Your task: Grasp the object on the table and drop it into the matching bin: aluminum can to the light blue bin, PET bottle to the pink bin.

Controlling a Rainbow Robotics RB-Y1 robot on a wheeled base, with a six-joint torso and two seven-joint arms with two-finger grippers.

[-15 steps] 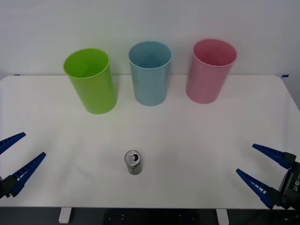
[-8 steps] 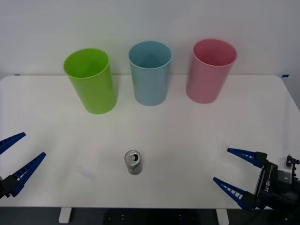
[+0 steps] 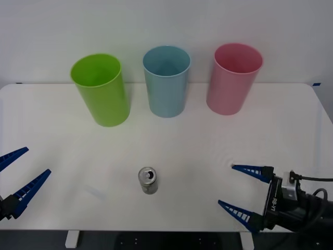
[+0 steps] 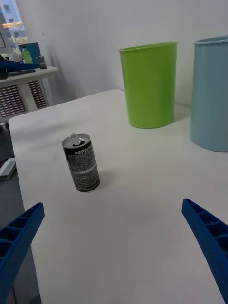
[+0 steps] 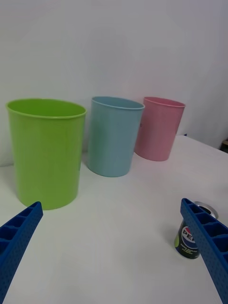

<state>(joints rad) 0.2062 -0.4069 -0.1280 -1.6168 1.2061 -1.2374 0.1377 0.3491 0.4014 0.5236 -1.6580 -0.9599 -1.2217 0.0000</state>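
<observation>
Small silver aluminum drink can [image 3: 148,180] upright on white rectangular table [image 3: 208,135], well apart from R gripper [image 3: 238,188], jaws wide; L gripper [image 3: 18,171] at table's near-left edge, wide too.

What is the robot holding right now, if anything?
Nothing. The right gripper and the left gripper both have open jaws with nothing between them, and the small silver metal drink can stands untouched on the white table.

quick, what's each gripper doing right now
Left gripper: open, holding nothing, at the table's near left edge.
Right gripper: open, empty, facing the aluminum can.
</observation>
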